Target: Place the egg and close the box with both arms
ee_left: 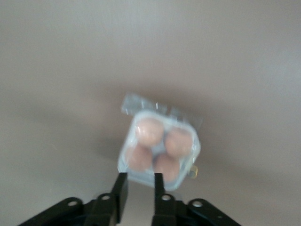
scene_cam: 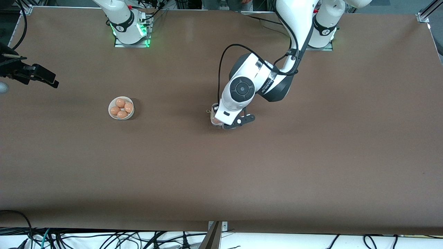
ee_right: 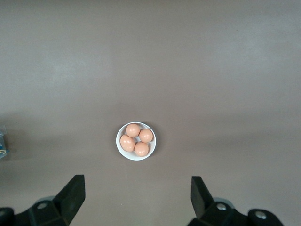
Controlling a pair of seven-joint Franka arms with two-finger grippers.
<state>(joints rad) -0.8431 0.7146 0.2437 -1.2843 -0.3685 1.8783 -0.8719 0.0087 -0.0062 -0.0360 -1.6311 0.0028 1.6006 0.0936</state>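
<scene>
Your left gripper [ee_left: 140, 189] hangs over the box [ee_left: 159, 148] near mid-table, its fingers [ee_left: 120, 190] a narrow gap apart and clasping nothing, their tips just at the box's edge. Below it the box holds four eggs [ee_left: 149, 130], one in each cell; you cannot tell whether the lid is down. Your right gripper [ee_right: 136, 194] waits over the right arm's end of the table, jaws spread wide and empty, looking down on a white bowl [ee_right: 136, 141] with four more eggs, well apart from the box.
</scene>
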